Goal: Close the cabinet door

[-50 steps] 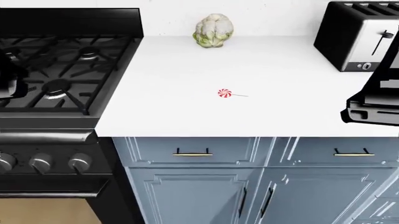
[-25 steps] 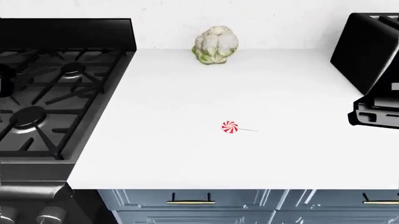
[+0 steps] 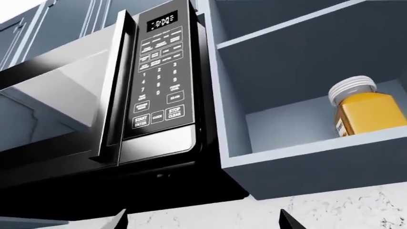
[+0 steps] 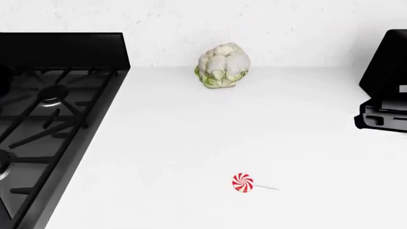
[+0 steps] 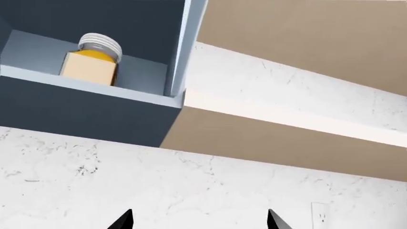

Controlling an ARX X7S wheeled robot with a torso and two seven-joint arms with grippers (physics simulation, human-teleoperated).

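The left claw (image 3: 202, 220) points up at an open blue cabinet (image 3: 299, 162). Its two tips are spread wide apart and hold nothing. Above it and to the right, on the cabinet's bottom shelf, sits a yellow jar (image 3: 362, 109) with a white lid. Beside the cabinet hangs a black microwave (image 3: 127, 109). The right claw (image 5: 198, 220) is open wide too, under the same cabinet, near a speckled white wall (image 5: 190, 186). Far below both claws, the white counter (image 4: 190, 143) holds a cauliflower (image 4: 222, 65), a red-and-white lollipop (image 4: 243, 182) and a black stove (image 4: 45, 119).

Black microwave (image 3: 127, 105), open blue cabinet (image 3: 286, 157) beside it, jar (image 3: 359, 107) inside
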